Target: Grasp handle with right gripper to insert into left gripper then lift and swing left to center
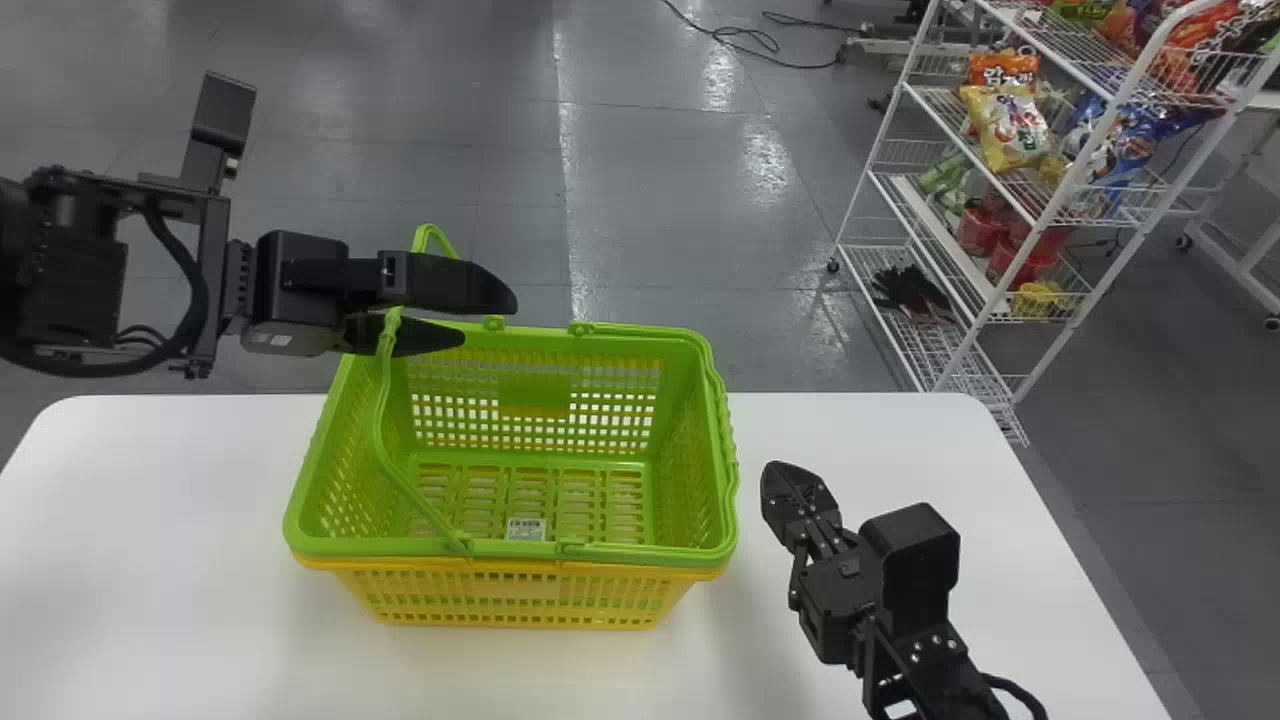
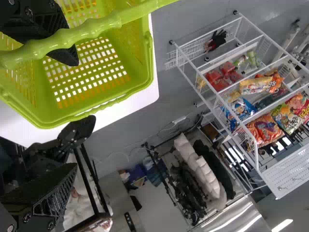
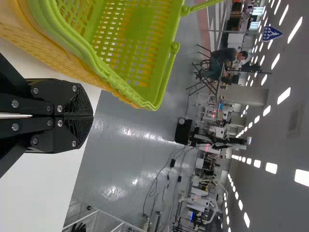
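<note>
"Where's the handle (image 1: 377, 425)?"

"Crossing the left pincer (image 1: 489, 319), which gapes; can't tell if it's between the fingers. Right pincer (image 3: 91, 116) is clenched, empty, beside the basket (image 1: 620, 552)."

"How will it handle?"

"Light, springy, likely slick. Pinch the wavy middle (image 2: 72, 36); it may swivel."

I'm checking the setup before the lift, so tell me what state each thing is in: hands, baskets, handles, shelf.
Left hand: open, beside the raised handle
Right hand: shut, nothing gripped
Green basket: upright, nested in the yellow one
Yellow basket: upright, under the green one
Raised handle: up, leaning left
Other handle: folded down
Shelf: stocked
</note>
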Controlling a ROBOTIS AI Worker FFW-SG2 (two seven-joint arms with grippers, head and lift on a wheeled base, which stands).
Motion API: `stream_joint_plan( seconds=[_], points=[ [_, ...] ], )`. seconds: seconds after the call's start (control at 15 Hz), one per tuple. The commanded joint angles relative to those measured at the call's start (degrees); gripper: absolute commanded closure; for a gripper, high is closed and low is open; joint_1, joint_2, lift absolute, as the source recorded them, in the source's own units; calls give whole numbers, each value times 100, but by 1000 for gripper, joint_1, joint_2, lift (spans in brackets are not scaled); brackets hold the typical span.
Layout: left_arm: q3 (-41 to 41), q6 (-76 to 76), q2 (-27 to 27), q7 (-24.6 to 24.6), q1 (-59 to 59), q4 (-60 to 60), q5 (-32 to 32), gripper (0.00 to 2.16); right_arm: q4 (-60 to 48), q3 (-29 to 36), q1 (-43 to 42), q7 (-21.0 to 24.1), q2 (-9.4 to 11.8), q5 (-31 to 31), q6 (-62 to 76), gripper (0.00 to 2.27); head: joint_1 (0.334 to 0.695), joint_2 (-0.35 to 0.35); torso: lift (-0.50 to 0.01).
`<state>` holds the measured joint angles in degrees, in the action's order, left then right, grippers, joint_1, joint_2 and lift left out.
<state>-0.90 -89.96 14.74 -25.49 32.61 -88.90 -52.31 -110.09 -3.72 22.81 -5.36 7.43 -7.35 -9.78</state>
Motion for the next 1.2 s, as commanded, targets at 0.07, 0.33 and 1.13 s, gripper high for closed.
stream_joint_plan(
  seconds=[0.07,0.33,1.13],
  points=[
    [-7,-7,-33,0,-1,4,-7,60,93,-50,-93,0,4,-21,-20,2192,695,-143,-93],
    [-7,-7,-59,0,-18,39,-34,60,120,-129,-172,0,4,-21,-143,2192,695,-141,-93],
    [-33,-7,-59,-9,-106,39,-209,60,-126,-217,-216,0,4,163,-266,2192,695,-130,-93]
  ],
)
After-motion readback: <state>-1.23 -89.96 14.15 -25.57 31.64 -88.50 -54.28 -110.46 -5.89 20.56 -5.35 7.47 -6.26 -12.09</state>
